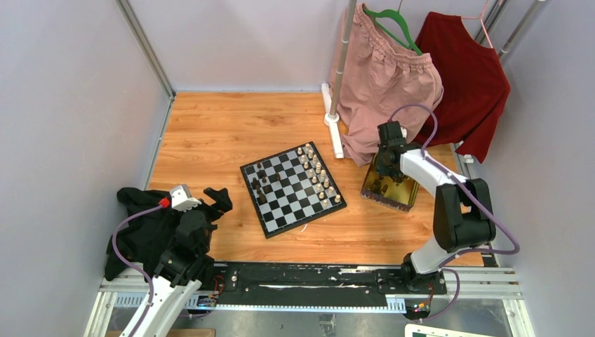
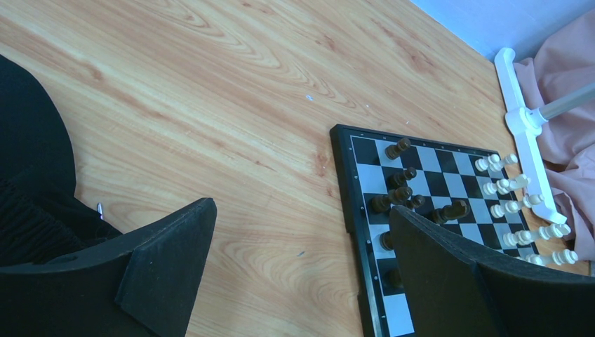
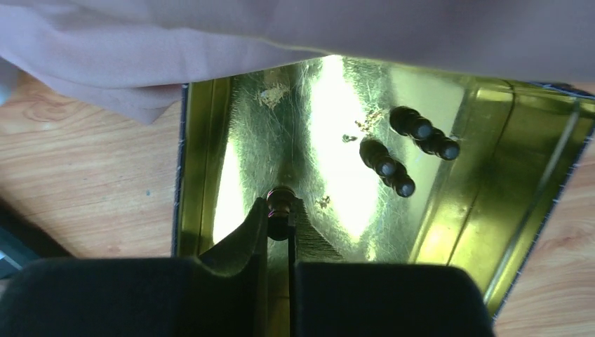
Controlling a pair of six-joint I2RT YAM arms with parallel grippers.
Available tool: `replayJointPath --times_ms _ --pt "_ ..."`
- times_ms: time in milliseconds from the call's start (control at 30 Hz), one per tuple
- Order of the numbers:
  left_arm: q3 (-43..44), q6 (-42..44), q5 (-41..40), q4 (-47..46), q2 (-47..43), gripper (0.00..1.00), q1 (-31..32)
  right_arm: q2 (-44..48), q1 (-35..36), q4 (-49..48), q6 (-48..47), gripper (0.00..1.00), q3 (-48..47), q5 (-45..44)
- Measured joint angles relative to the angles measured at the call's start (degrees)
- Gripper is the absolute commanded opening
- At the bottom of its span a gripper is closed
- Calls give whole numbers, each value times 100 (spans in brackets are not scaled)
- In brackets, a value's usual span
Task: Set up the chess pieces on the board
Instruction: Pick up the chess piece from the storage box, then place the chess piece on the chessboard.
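Slip risk: right end effector [image 3: 279, 221] pinches one dark piece [image 3: 281, 201] at its very fingertips inside the gold tray [image 3: 210, 140]; shallow grip could drop it before the board [image 1: 292, 188]; left end effector [image 2: 300, 214] spread wide.

Wood table [image 1: 210, 133], board [image 1: 296, 202], gold tray [image 1: 384, 200], blk cloth [image 1: 137, 232]
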State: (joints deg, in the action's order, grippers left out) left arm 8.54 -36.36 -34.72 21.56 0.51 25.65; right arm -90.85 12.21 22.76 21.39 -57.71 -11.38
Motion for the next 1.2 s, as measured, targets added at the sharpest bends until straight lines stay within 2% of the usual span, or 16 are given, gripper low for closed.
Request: replayJointPath --times_ms 233,467,667,867,1200 --pt "0 0 0 0 0 100 0 669 0 144 -46 0 -85 -26" --pt "0 0 0 -2 0 100 0 951 61 293 -188 0 -367 31" --pt "0 2 -2 -2 0 100 0 898 697 518 -398 0 -1060 118" --pt "0 0 -2 -2 0 100 0 273 1639 610 -625 0 -2138 140" --pt "-2 0 -2 -2 0 100 0 -1587 2774 1088 -1054 0 -4024 199"
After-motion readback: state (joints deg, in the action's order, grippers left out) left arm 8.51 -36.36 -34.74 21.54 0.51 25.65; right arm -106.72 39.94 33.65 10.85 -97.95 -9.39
